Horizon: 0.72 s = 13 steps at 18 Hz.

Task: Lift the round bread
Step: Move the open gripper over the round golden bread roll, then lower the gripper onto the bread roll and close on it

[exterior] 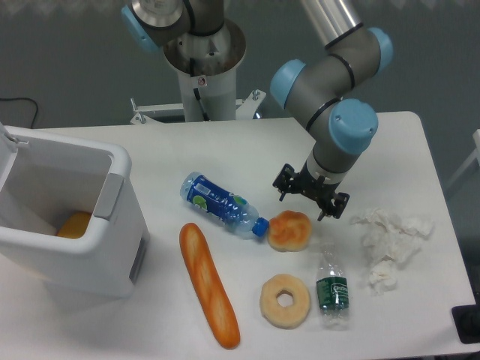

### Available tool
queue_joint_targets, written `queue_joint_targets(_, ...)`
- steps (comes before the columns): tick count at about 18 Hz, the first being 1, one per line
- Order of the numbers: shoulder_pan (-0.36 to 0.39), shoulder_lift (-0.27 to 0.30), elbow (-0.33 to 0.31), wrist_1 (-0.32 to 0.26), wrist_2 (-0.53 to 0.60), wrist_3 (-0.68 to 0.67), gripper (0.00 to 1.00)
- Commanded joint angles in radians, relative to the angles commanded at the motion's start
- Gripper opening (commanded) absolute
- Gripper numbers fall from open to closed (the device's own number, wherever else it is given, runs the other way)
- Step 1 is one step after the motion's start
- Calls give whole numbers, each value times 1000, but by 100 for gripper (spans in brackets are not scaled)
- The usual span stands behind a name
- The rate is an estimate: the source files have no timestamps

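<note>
While the tool (310, 200) hangs empty with fingers spread, just above and right of the bun (289, 230), that bun sits on the tabletop (225, 150), touching a blue bottle's cap (259, 226), ring bread (285, 301) below.

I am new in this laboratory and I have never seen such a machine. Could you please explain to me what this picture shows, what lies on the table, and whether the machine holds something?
One fixed camera looks down at a white table from the front. The grey and blue machine is a robot arm; at its end is a gripper with two black fingers, open and holding nothing. It hangs just above and behind the round bread, a small golden bun, the thing to pick up.

Also on the table: a blue-labelled bottle lying with its cap at the bun, a long baguette, a ring-shaped bread, a small green-labelled bottle, crumpled white paper, and at the left a white bin with something orange inside.
</note>
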Motion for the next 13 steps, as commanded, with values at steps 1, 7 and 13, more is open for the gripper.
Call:
queue_joint_targets(1, 0, -8, 0, 2, 8, 0, 89)
queue_joint_targets(7, -14, -43, 0, 46, 28, -5, 78)
queue_joint_targets(13, -15, -54, 5, 64, 28, -31, 77)
